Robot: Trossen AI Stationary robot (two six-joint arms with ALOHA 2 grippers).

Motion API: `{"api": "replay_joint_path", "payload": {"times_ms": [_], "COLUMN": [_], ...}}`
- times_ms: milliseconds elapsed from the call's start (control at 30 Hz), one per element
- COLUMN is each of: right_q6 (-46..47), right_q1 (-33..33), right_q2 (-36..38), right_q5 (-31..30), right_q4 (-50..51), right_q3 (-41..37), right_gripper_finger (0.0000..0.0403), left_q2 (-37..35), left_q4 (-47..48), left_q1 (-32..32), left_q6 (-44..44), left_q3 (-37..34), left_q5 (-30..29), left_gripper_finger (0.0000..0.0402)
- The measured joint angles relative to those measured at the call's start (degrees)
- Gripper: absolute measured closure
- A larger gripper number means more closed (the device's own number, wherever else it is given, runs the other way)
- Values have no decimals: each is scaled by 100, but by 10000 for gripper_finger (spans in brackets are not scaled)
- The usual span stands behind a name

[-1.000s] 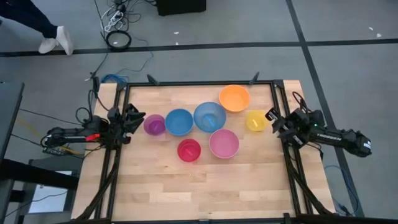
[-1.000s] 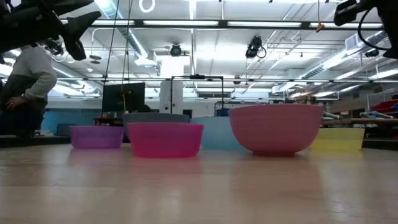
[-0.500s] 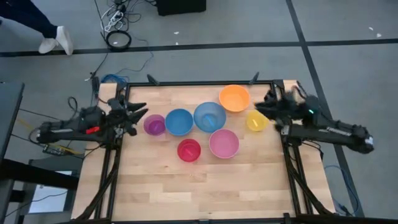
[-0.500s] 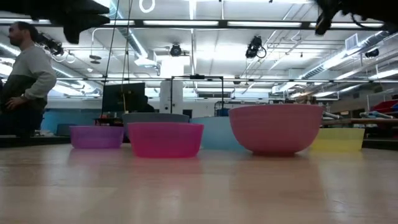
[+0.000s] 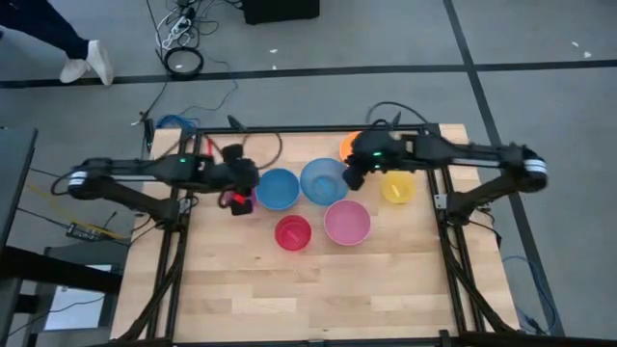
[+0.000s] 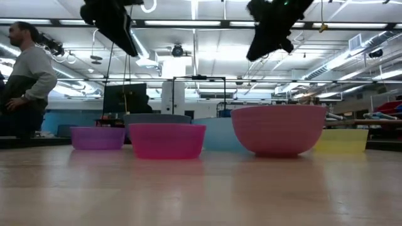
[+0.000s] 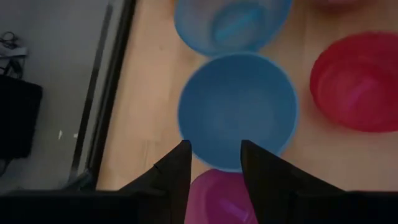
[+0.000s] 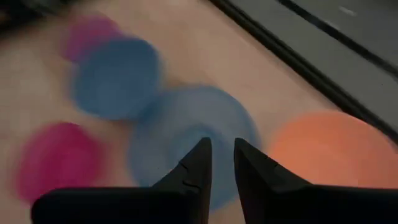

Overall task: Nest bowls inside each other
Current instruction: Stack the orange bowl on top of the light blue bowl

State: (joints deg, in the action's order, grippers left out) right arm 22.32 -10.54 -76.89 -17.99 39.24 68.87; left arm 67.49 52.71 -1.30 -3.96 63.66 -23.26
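Observation:
Seven bowls rest on their bases on the wooden table: purple [image 7: 219, 200], blue [image 5: 278, 189], lighter blue [image 5: 320, 180], orange [image 8: 329, 149], yellow [image 5: 397, 187], pink [image 5: 347, 222] and red [image 5: 293, 232]. My left gripper [image 7: 214, 149] hangs open in the air above the purple bowl, pointing slantwise down toward the blue one. My right gripper [image 8: 222, 146] hovers above the lighter blue bowl's rim near the orange bowl, its fingers a narrow gap apart with nothing between them. In the low view both grippers, left [image 6: 116, 25] and right [image 6: 270, 28], hang well above the bowls.
A black frame [image 5: 308, 128] runs round the table's far and side edges. Bare wood [image 5: 308, 289] fills the near half of the table. A person [image 6: 25, 81] stands beyond the table's left side.
Both arms have swung down from the table's left and right edges in over the bowls. Their grippers have tipped to point slantwise down. The left one has come over the purple bowl, the right one over where the lighter blue and orange bowls meet. The bowls have kept still.

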Motion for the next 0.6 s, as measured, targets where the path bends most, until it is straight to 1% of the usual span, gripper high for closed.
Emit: {"api": "replay_joint_path", "payload": {"times_ms": [67, 133, 267, 400, 500, 600], "right_q6": [59, 72, 101, 28, -46, -252], "right_q1": [0, -12, -186, -391, -573, -735], "right_q2": [-417, -750, -1222, -1523, -1655, -1726], "right_q5": [-446, -572, -156, -172, -126, 112], "right_q4": [554, 1074, 2138, 3069, 3341, 3278], "right_q3": [379, 655, 1124, 1182, 1182, 1178], "right_gripper_finger": [351, 352, 344, 326, 306, 288], "left_q2": [172, 261, 251, 111, 36, 17], "left_q4": [-1, 0, 11, 46, 76, 129], "left_q1": [0, 0, 0, 1, 0, 0], "left_q6": [-43, -43, -38, -5, 22, 119], "left_q3": [4, 7, 13, 19, 20, 20], "left_q5": [-2, -3, -5, -12, -20, -26], "left_gripper_finger": [254, 254, 254, 254, 254, 254]}}
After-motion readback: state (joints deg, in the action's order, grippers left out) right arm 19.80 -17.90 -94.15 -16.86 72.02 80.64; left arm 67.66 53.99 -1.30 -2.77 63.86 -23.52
